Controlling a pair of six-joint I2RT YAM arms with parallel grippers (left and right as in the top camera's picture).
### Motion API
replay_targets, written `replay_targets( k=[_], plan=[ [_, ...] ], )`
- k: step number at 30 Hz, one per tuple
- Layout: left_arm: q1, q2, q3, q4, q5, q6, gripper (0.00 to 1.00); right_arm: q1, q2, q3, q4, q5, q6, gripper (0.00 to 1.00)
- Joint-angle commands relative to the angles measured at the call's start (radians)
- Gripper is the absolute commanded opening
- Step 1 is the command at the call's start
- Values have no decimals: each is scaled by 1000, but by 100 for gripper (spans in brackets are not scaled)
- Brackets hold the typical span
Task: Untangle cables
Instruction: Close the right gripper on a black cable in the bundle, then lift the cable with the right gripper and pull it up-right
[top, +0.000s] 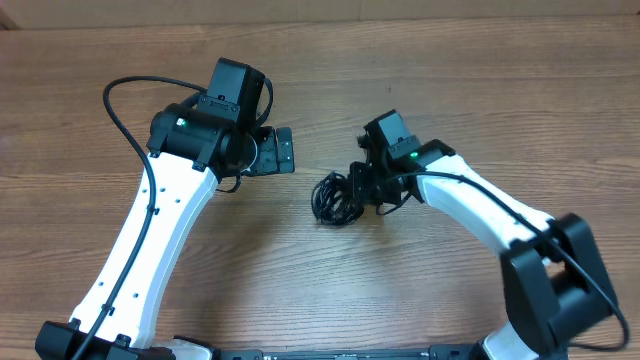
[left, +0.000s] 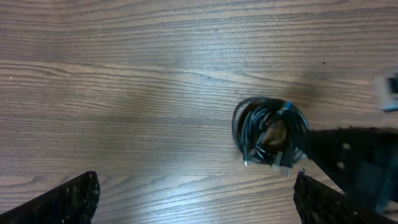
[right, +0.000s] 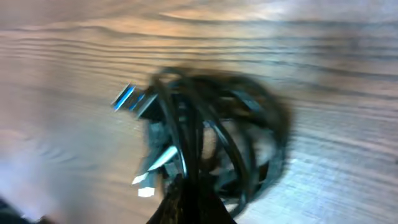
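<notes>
Centre frame, the right gripper (right: 188, 198) clamps shut on the bundled cables (top: 335, 197); the left gripper (top: 283, 152) gapes empty. Lifting alone could tighten knots.

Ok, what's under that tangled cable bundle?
Wood table shows through the loops of the cable bundle. Denser strands hide what lies directly beneath, and the right gripper, shut on it, covers one edge.

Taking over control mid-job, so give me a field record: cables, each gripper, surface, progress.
cables: knotted bundle of thin black cables, one tight clump, plug ends showing
surface: brown wood-grain table, bundle lies on it
left gripper: open, apart from the bundle
right gripper: shut on a strand at the bundle's edge
progress: not yet untangled
</notes>
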Motion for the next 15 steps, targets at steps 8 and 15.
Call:
replay_targets(
  k=[8, 15],
  plan=[
    [5, 8, 6, -17, 84, -40, 99, -8, -308, 90, 0, -100, -29, 4],
    [5, 8, 6, -21, 147, -35, 100, -9, -318, 94, 151, -237, -18, 4]
  ],
)
